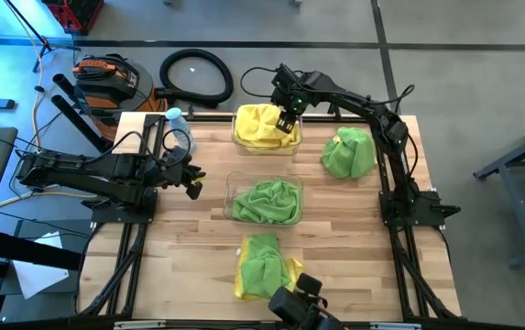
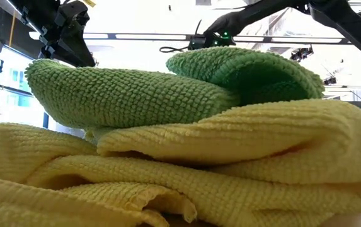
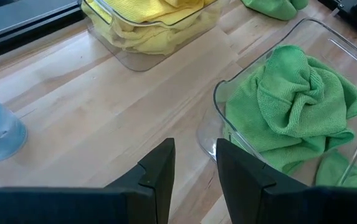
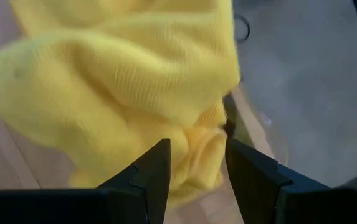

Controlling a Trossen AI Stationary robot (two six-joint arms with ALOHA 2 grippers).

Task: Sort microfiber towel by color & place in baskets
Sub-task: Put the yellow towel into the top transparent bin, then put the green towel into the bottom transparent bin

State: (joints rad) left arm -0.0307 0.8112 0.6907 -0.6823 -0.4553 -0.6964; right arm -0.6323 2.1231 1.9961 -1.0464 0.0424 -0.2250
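A clear basket (image 1: 240,137) at the table's far side holds yellow towels (image 1: 260,125). My right gripper (image 1: 286,123) is open, right over that pile near the basket's right end; yellow cloth (image 4: 134,74) fills the right wrist view. A second clear basket (image 1: 229,188) at mid-table holds green towels (image 1: 267,202). One green towel (image 1: 349,152) lies loose on the table's right. A green towel (image 1: 262,264) lies on a yellow one (image 1: 240,286) at the near edge. My left gripper (image 1: 193,184) waits, open by a narrow gap, left of the green basket (image 3: 210,134). My right gripper (image 4: 197,163) is open, pointing down at the yellow towel's bunched folds (image 4: 200,146) in the far basket. I cannot tell whether its fingertips touch the cloth.
A small clear bottle with a blue cap (image 1: 176,121) stands at the table's far left corner, beside the left arm. In the low view the near green-on-yellow pile (image 2: 186,145) blocks most of the table. Bare wood lies between the baskets and the near pile.
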